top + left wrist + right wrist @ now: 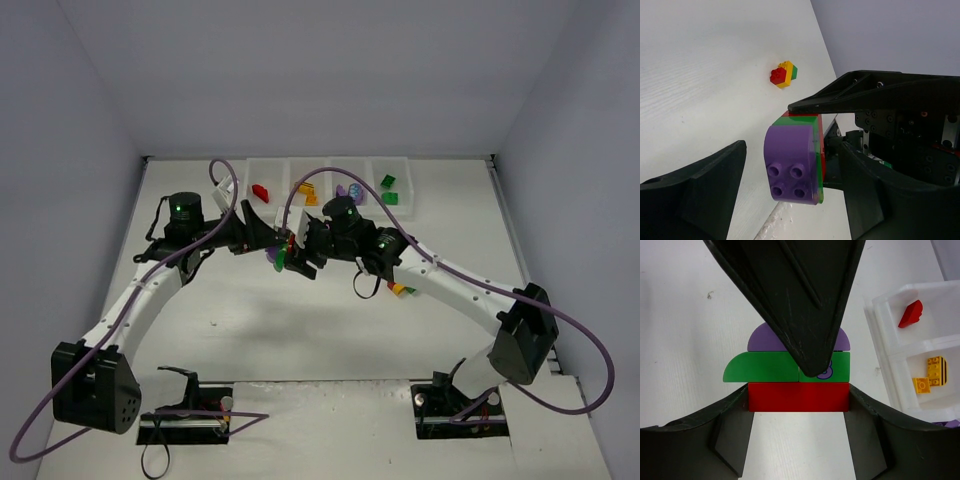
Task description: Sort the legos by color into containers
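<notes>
A clump of legos point(277, 257), a purple half-round on green on red, hangs above the table in the middle. My right gripper point(798, 392) is shut on the ends of its red brick point(798, 396). My left gripper point(792, 150) is open with the clump point(792, 167) between its fingers, gaps on both sides; one of its fingers point(800, 300) crosses in front of the green layer. In the top view the left gripper point(266, 243) and right gripper point(300, 256) meet tip to tip. The containers point(328, 162) stand in a row at the back.
A second clump point(400, 289) of red, yellow and green lies on the table by the right arm; it also shows in the left wrist view point(783, 74). The bins hold a red brick point(911, 313), yellow-orange bricks point(931, 372), purple ones point(350, 190) and green ones point(388, 190).
</notes>
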Tool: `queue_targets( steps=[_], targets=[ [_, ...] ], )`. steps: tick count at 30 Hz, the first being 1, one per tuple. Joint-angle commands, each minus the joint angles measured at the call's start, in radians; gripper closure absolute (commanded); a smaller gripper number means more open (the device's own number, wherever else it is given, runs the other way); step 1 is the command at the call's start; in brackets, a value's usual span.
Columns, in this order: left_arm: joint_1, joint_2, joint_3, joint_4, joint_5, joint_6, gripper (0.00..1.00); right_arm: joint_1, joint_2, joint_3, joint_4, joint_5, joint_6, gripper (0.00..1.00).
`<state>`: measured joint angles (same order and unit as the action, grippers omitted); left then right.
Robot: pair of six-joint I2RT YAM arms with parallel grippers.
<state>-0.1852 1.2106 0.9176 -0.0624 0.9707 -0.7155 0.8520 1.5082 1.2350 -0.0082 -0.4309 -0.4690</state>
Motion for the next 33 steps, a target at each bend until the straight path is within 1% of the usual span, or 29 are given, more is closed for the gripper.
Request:
queue_targets(
  steps=[1,5,10,11,12,13,14,15,19,24,25,26,29,33],
  targets=[
    [-0.026,0.000,0.024,0.115,0.048,-0.029,0.33,0.001,-0.052,0.044,0.056,-0.023,0.000,0.88],
    [-0.049,0.018,0.029,0.111,0.049,-0.029,0.39,0.001,-0.055,0.043,0.056,-0.022,0.000,0.88],
    [-0.060,0.027,0.026,0.105,0.054,-0.024,0.49,0.001,-0.065,0.035,0.059,-0.016,0.000,0.87],
    [-0.062,0.027,0.026,0.105,0.057,-0.024,0.54,-0.001,-0.066,0.035,0.060,-0.014,0.000,0.87],
    [-0.060,0.027,0.024,0.107,0.056,-0.024,0.54,0.001,-0.066,0.034,0.060,-0.014,0.000,0.87],
    [-0.062,0.027,0.024,0.107,0.059,-0.022,0.64,-0.001,-0.068,0.031,0.060,-0.011,0.000,0.87],
    [-0.062,0.027,0.024,0.105,0.060,-0.024,0.71,0.001,-0.068,0.027,0.060,-0.009,-0.002,0.87],
    [-0.062,0.027,0.024,0.105,0.062,-0.024,0.82,0.001,-0.069,0.026,0.060,-0.006,-0.002,0.87],
    [-0.060,0.029,0.024,0.113,0.080,-0.035,1.00,0.001,-0.069,-0.009,0.065,0.023,-0.014,0.87],
    [-0.046,0.038,0.033,0.111,0.120,-0.042,1.00,-0.007,-0.086,-0.068,0.079,0.083,-0.023,0.91],
    [-0.043,0.035,0.036,0.108,0.122,-0.042,1.00,-0.010,-0.092,-0.078,0.080,0.089,-0.022,0.95],
    [-0.034,0.033,0.038,0.107,0.125,-0.039,1.00,-0.016,-0.098,-0.100,0.082,0.096,-0.020,0.97],
    [-0.011,0.030,0.056,0.069,0.132,-0.016,1.00,-0.045,-0.123,-0.141,0.086,0.104,-0.013,1.00],
    [0.013,0.035,0.066,0.064,0.152,-0.007,1.00,-0.086,-0.160,-0.186,0.088,0.098,0.000,1.00]
  ],
)
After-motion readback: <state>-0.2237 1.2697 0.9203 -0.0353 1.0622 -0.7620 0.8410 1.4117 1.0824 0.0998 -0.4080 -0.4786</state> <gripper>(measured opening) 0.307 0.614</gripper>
